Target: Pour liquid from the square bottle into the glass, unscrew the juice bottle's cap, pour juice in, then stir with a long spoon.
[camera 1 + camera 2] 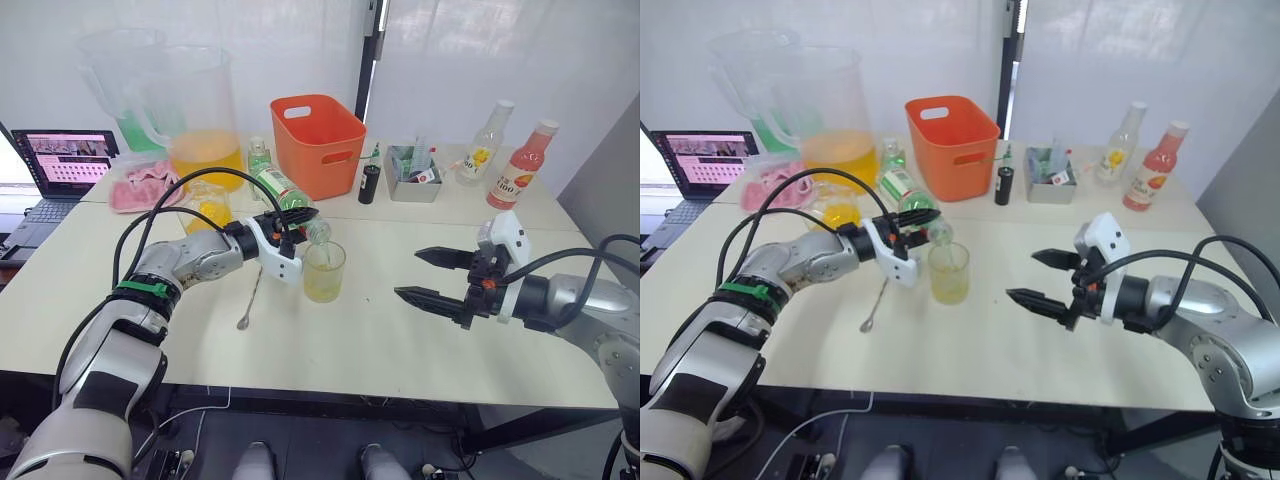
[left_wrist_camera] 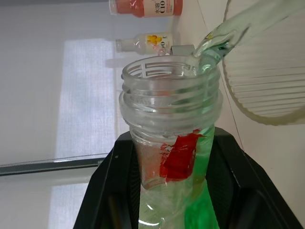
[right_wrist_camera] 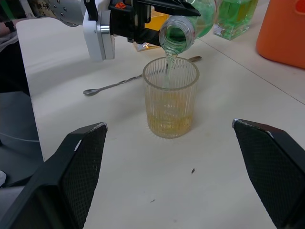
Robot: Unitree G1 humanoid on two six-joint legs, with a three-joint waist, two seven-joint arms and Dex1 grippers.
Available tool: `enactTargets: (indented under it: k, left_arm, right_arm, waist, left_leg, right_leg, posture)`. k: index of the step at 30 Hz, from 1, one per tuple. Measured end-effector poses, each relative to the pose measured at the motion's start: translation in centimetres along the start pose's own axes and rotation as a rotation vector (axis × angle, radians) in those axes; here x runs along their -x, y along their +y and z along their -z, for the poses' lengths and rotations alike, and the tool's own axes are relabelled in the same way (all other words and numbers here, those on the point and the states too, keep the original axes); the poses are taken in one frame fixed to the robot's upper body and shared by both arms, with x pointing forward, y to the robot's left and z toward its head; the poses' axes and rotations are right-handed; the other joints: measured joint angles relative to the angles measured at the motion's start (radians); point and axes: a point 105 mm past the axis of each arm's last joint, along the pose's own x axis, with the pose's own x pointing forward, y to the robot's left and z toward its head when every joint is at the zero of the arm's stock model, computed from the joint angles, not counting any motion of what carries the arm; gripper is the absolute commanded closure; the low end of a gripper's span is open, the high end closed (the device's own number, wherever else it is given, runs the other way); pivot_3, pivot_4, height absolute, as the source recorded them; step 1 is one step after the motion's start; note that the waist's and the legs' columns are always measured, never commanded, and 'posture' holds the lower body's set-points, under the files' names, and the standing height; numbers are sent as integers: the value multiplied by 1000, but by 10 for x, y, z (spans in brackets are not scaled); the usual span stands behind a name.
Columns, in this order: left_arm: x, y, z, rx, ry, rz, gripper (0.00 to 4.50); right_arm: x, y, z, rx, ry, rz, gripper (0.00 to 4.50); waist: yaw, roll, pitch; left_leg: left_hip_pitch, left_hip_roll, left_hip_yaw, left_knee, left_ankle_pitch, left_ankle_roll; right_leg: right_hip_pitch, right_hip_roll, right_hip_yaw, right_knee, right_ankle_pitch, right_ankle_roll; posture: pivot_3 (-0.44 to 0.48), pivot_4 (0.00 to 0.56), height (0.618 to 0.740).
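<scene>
My left gripper (image 1: pixel 298 225) is shut on the juice bottle (image 1: pixel 285 190), which is tilted with its open mouth over the glass (image 1: pixel 324 272). A thin clear stream runs from the bottle's mouth (image 3: pixel 177 34) into the glass (image 3: pixel 170 98), which holds yellowish liquid. The cap is off the bottle and out of view. Just left of the glass, the long spoon (image 1: pixel 250 295) lies flat on the table. The square bottle (image 1: pixel 210 208) stands behind my left forearm, partly hidden by cables. Right of the glass and level with it, my right gripper (image 1: pixel 408 273) is open and holds nothing.
An orange bin (image 1: pixel 318 140) stands behind the glass, with a small black bottle (image 1: pixel 370 183) and a grey tray (image 1: pixel 412 170) to its right. Yellow-labelled (image 1: pixel 483 145) and pink (image 1: pixel 520 165) bottles stand back right. A pitcher (image 1: pixel 200 110), a small green bottle (image 1: pixel 259 155) and a laptop (image 1: pixel 60 160) are back left.
</scene>
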Motion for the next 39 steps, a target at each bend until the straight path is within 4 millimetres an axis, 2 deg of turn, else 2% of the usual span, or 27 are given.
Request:
enactTargets:
  k: [9,14,17,23,27,31,35,39]
  left_arm:
    - [-1,1,3,66,28,0,3092]
    - [-3,7,7,290,62,-77,3092]
    - [-1,11,14,414,96,-110,3092]
    - [9,32,35,748,185,-254,3092]
    - [22,49,49,952,232,-337,3092]
    - [44,63,49,1110,230,-358,3092]
    - [73,56,42,1240,260,-301,3092]
    - [110,49,48,1398,336,-338,3092]
  right_arm:
    - [-1,1,-1,4,-1,-9,46]
    - [-1,2,-1,5,-1,-11,46]
    - [-3,3,0,-1,2,-15,46]
    - [-6,3,-4,4,-11,-27,46]
    - [-8,0,-8,-1,-18,-42,46]
    - [-15,1,-11,-9,-23,-98,46]
    - [-22,-1,-14,-23,-29,-142,46]
    - [-29,1,-12,-46,-26,-199,46]
  waist:
    - [0,0,0]
    - [0,0,0]
    - [-3,0,0]
    - [-4,0,0]
    - [-5,0,0]
    - [-15,0,0]
    - [-30,0,0]
    - [-37,0,0]
  left_leg:
    - [0,0,0,0,0,0]
    - [0,0,0,0,0,0]
    - [0,0,0,0,0,0]
    - [0,0,-1,0,0,0]
    - [0,0,-1,0,0,0]
    - [1,0,-1,0,0,0]
    - [1,0,-2,0,0,0]
    - [2,0,-2,0,0,1]
  right_leg:
    - [0,0,0,0,0,0]
    - [0,0,0,1,0,0]
    - [0,0,0,1,0,0]
    - [0,0,0,2,0,0]
    - [0,0,0,2,0,0]
    - [0,1,0,2,0,0]
    - [1,1,0,3,0,-1]
    - [1,1,0,3,0,-1]
  posture:
    - [0,150,722]
    - [0,150,722]
    - [0,150,722]
    - [0,150,722]
    - [0,150,722]
    - [0,150,722]
    - [0,150,722]
    - [0,150,722]
